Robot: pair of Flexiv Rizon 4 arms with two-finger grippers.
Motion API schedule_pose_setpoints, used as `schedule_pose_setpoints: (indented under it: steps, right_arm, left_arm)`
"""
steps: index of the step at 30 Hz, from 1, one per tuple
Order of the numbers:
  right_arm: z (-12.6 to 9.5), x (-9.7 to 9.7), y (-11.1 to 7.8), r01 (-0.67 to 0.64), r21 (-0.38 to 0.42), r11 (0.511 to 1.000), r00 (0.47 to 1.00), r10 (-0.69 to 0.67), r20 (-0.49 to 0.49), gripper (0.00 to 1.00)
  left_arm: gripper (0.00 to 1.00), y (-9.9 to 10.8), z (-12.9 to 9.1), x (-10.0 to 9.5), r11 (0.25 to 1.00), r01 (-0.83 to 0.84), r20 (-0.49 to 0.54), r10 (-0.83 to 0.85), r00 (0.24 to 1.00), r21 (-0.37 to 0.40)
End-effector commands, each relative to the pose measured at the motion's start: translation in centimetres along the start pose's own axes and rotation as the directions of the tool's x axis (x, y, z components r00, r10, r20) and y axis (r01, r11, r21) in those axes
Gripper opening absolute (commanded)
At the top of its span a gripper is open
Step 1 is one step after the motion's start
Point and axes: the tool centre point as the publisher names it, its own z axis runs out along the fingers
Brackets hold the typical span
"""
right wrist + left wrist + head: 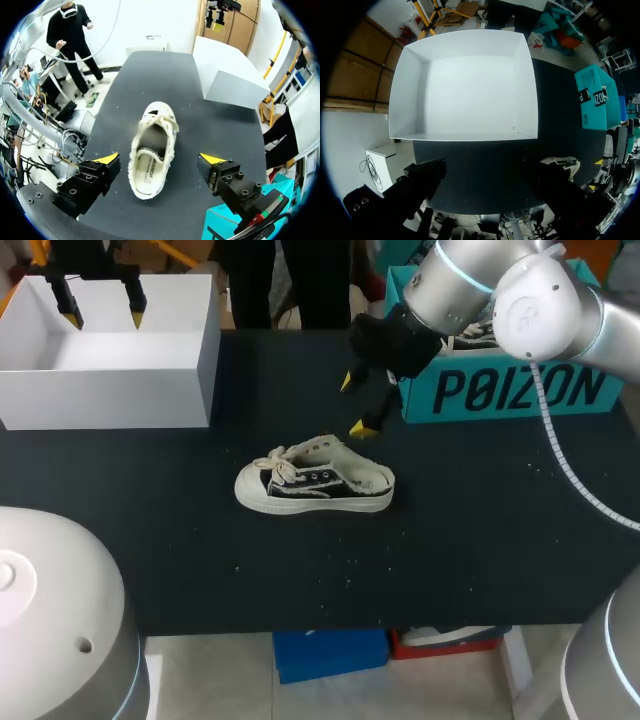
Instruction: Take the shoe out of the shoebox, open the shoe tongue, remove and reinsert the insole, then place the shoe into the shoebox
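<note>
A black and white sneaker (315,480) with cream laces lies on its sole mid-table, toe to the left; its mouth shows the insole (148,167). My right gripper (354,404) hangs open just behind and above the heel, fingers clear of the shoe (152,150) in the right wrist view, gripper (160,159). An empty white open box (110,350) stands at the back left. My left gripper (103,315) is open above it, nothing between its fingers; the left wrist view looks down into the box (465,90).
A teal printed shoebox (520,390) stands at the back right under my right arm, with another laced shoe (475,335) inside. The teal box (595,97) and the sneaker (565,164) show beyond the white box in the left wrist view.
</note>
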Motion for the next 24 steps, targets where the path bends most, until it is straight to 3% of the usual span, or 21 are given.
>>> schedule_pose_setpoints:
  steps: [1, 3, 12, 24]
  right_arm:
    - [-0.5, 1.0, -0.8, 0.029, -0.020, 0.999, 0.999, -0.029, 0.034, 1.00]
    - [-0.7, 1.7, -1.1, 0.025, -0.115, 0.993, 0.997, -0.015, 0.081, 1.00]
    - [1.4, 4.4, -3.5, 0.000, -0.220, 0.975, 0.999, 0.011, 0.049, 1.00]
    - [5.0, 4.0, -7.4, 0.000, -0.354, 0.935, 0.991, 0.048, 0.128, 1.00]
  left_arm:
    - [1.00, 0.0, 0.0, 0.0, 1.000, 0.000, 0.000, 0.000, 1.000, 0.001]
    - [1.00, 0.0, 0.0, 0.0, 1.000, 0.000, 0.000, 0.000, 1.000, 0.001]
    - [1.00, 0.0, 0.0, 0.0, 1.000, 0.000, 0.000, 0.000, 1.000, 0.001]
    - [1.00, 0.0, 0.0, 0.0, 1.000, 0.000, 0.000, 0.000, 1.000, 0.001]
